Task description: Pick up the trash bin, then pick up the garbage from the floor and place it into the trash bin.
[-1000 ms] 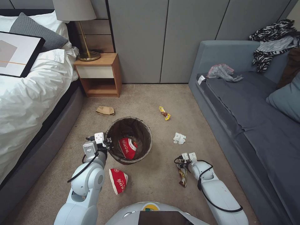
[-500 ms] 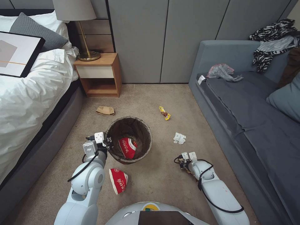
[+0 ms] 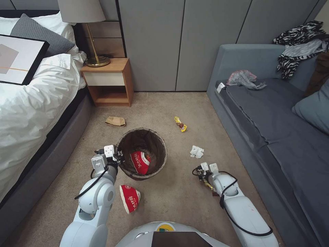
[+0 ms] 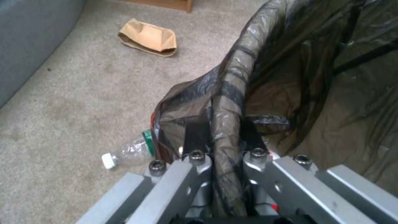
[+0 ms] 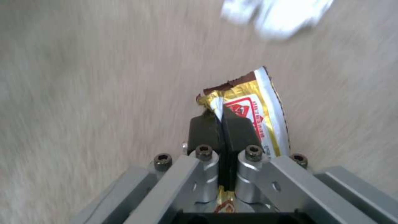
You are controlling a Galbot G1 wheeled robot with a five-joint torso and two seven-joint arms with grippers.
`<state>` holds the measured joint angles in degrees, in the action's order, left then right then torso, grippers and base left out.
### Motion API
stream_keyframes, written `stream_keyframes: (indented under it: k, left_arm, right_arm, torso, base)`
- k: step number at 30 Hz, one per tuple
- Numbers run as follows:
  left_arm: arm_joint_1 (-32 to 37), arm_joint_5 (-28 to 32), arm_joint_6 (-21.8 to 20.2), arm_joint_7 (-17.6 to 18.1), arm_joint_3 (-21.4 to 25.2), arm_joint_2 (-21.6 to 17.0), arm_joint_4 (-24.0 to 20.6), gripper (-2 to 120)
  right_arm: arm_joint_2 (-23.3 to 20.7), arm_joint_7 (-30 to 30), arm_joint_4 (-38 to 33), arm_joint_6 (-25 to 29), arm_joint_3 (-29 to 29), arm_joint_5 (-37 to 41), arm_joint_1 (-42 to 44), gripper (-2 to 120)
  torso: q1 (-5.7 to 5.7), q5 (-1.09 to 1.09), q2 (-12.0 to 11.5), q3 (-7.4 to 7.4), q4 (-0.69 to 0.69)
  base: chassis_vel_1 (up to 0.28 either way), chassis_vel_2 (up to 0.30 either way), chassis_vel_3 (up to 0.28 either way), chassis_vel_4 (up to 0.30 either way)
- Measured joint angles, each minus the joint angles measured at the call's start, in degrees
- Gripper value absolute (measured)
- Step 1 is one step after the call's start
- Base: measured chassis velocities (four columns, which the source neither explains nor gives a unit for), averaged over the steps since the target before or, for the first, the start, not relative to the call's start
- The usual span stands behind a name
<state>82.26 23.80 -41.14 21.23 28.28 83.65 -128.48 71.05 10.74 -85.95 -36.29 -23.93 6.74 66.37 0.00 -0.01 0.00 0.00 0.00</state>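
Trash bin (image 3: pixel 142 135): on the carpet in mid-floor, between the bed (image 3: pixel 31 103) and the sofa (image 3: pixel 274 130), held at its near-left rim. The dark bag (image 4: pixel 315 77) lines it and folds over the rim. One red-and-white crushed cup (image 3: pixel 139 162) lies inside, against the near wall.

Left end effector (image 3: pixel 119 157): clenched on the bin's rim. In the left wrist view the two black fingers (image 4: pixel 195 137) stand one on each side of the bag-covered rim, pressing it between them.

Right end effector (image 3: pixel 203 175): clenched on a yellow snack wrapper (image 5: pixel 248 112), to the right of the bin and near the sofa base. The right wrist view shows the black pads closed flat on one end of the wrapper, the printed length reaching beyond them over the carpet. In the head view the wrapper trails back beside the wrist. Whether it touches the carpet cannot be told.

Garbage on the floor:
- second red-and-white cup (image 3: pixel 130 198), just beside the left forearm, nearer the robot than the bin;
- clear bottle with green label (image 4: pixel 130 151), lying just beside the bin's base below the left end effector;
- brown paper (image 3: pixel 115 121), beyond the bin toward the nightstand (image 3: pixel 109 80);
- second yellow wrapper (image 3: pixel 180 124), beyond the bin to its right;
- white tissue (image 3: pixel 196 151), between the bin and the sofa, just ahead of the right end effector.
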Motion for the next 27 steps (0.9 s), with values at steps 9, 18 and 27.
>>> stream_keyframes:
  k: [9, 18, 27]
  left_arm:
    - [0.23, 0.54, -0.17, 0.15, 0.21, -0.2, -0.5, 3]
    - [0.5, 0.56, -0.2, 0.17, 0.27, -0.26, -0.77, 3]
    - [1.02, 0.48, -0.36, 0.2, 0.09, -0.21, -1.17, 3]
  right_arm:
    - [-0.71, -0.07, -6.43, 2.44, -1.53, 0.99, -0.05, 0]
    - [-1.1, -0.1, -10.37, 5.18, -2.42, 1.78, 0.04, 0]
    - [-2.63, 0.03, -22.25, 16.11, -4.28, 6.26, 1.07, 0]
  torso:
    - [0.0, 0.0, 0.0, 0.0, 0.0]
    - [0.0, 0.0, -0.01, 0.0, 0.01]
    - [0.0, 0.0, -0.01, 0.0, 0.0]
  base:
    - [0.0, 0.0, 0.0, 0.0]
    - [0.0, 0.0, 0.0, 0.0]
    - [0.0, 0.0, 0.0, 0.0]
